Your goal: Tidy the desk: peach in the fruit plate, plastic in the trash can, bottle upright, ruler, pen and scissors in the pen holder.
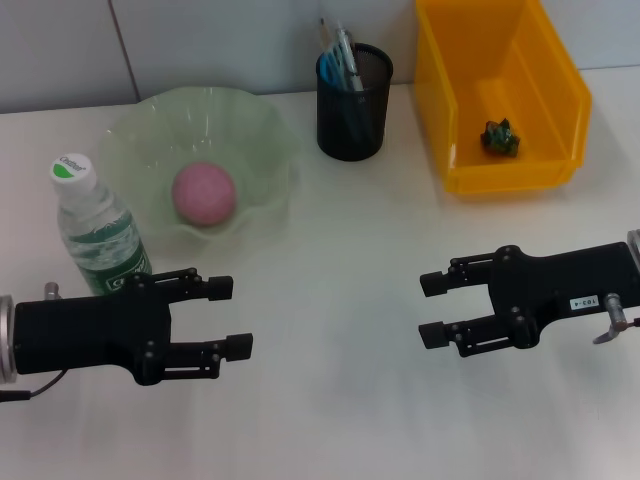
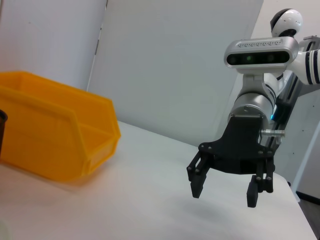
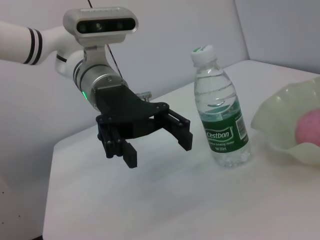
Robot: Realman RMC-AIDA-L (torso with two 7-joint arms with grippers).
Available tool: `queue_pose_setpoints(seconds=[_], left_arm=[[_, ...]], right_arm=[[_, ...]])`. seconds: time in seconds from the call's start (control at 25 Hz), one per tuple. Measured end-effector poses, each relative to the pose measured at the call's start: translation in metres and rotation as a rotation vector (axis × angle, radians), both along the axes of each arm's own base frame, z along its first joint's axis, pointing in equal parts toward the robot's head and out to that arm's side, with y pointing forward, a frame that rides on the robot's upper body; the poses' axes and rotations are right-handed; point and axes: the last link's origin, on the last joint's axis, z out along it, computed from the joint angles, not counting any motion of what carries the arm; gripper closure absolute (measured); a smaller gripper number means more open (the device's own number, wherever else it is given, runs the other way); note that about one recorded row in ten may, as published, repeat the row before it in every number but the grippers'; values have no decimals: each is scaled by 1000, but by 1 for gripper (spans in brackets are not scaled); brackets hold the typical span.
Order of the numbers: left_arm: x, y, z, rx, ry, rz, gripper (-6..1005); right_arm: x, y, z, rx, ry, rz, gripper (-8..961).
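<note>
**Both grippers idle and open; desk appears tidy**

Nearest the head camera, the left gripper (image 1: 240, 317) hovers low over the white table (image 1: 330, 250), jaws parted and holding nothing. Just beside and behind it stands the bottle (image 1: 95, 228), upright, cap on, long axis vertical. Next along, the peach (image 1: 204, 194) rests inside the green fruit plate (image 1: 262, 130). Further right, the black mesh pen holder (image 1: 354, 102) stands upright with pens visible; ruler and scissors cannot be made out. The yellow bin (image 1: 500, 90), serving as trash can, contains a small crumpled green piece (image 1: 499, 137). The right gripper (image 1: 432, 309) hovers over bare table, jaws likewise parted and empty, the bin behind it.

Judgement: no loose item lies between or ahead of either gripper, so no approach direction applies. The left arm is nearer the bottle, the right nearer the bin. Task looks complete or nearly so.

Surface: plain matt white tabletop. Behind it, a pale panelled wall.
</note>
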Motion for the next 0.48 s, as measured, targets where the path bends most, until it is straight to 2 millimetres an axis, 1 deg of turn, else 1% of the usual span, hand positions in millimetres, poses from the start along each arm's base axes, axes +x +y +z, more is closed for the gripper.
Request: queue_pose_setpoints(seconds=[0.48], left_arm=[[0, -1, 0, -19, 16, -13, 192]], right_arm=[[0, 0, 1, 0, 3, 1, 228]])
